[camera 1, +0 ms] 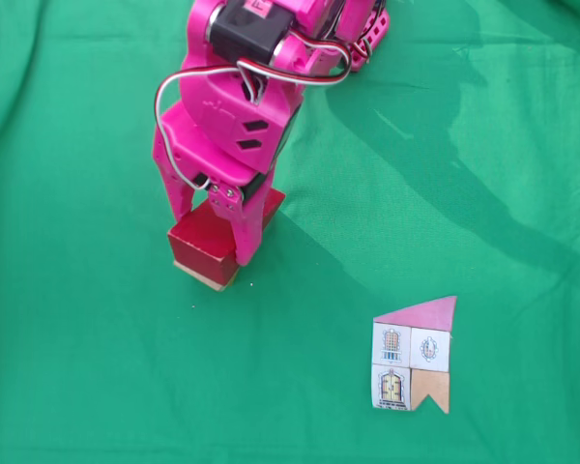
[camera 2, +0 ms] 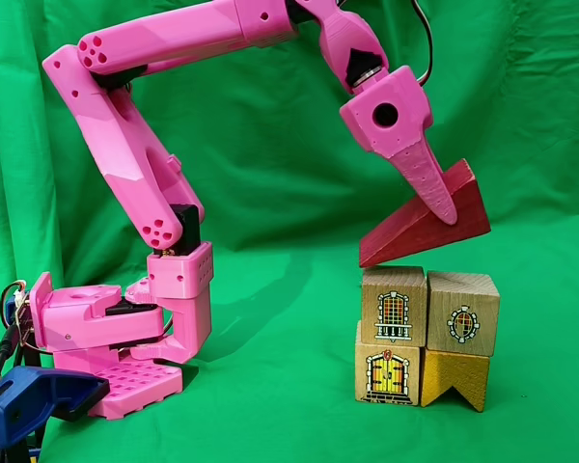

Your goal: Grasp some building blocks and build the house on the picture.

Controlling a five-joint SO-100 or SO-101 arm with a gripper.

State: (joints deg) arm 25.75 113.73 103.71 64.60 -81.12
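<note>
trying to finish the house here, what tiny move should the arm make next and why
Probably ease the red roof down and level it. In a fixed view the tool holds it tilted, its low left end at the top of the left window block and its right end raised clear above the right block.

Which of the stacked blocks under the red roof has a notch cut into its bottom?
The yellow-orange block at the bottom right in the side fixed view; the other three are plain-edged with printed windows or a door.

Pink gripper [camera 2: 442, 198] clamped on red wedge block [camera 2: 427, 228], tilted, touching top of stacked printed cubes [camera 2: 394, 307].
</note>
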